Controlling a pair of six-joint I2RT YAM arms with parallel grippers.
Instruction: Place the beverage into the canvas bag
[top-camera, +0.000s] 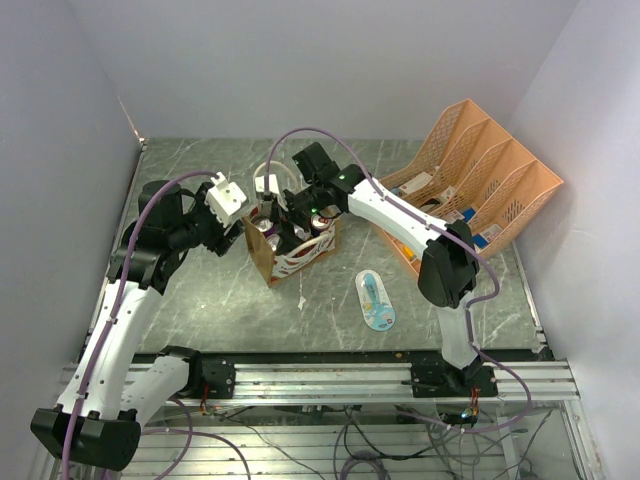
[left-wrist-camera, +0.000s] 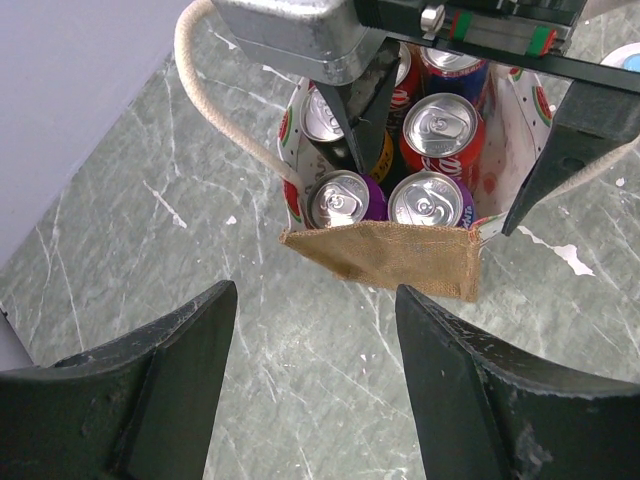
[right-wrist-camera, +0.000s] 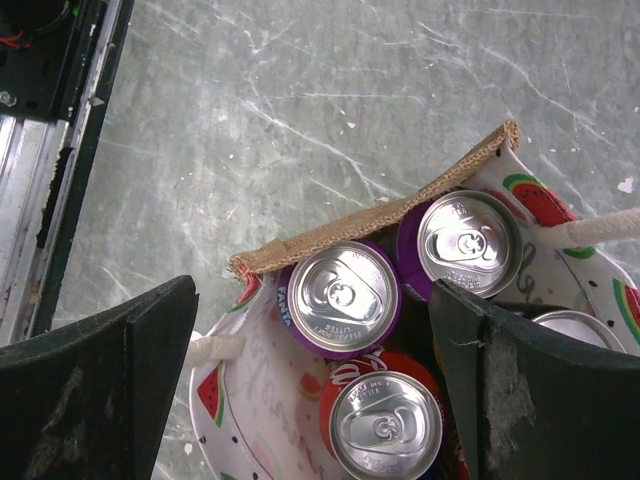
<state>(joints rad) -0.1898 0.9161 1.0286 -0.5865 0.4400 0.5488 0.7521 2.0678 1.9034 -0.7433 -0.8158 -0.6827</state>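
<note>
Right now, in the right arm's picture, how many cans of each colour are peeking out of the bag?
Purple cans: 2
Red can: 1
Half-hidden can, colour unclear: 1
Total: 4

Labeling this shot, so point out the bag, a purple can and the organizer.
bag (left-wrist-camera: 385, 260), left wrist view, tan front panel
purple can (right-wrist-camera: 342, 291), right wrist view, its silver lid
organizer (top-camera: 520, 185), top view, orange mesh divider

Upright watermelon-print canvas bag (left-wrist-camera: 385, 257), open-topped, full of upright purple cans (left-wrist-camera: 340, 198) and red cans (left-wrist-camera: 441, 126)
</note>
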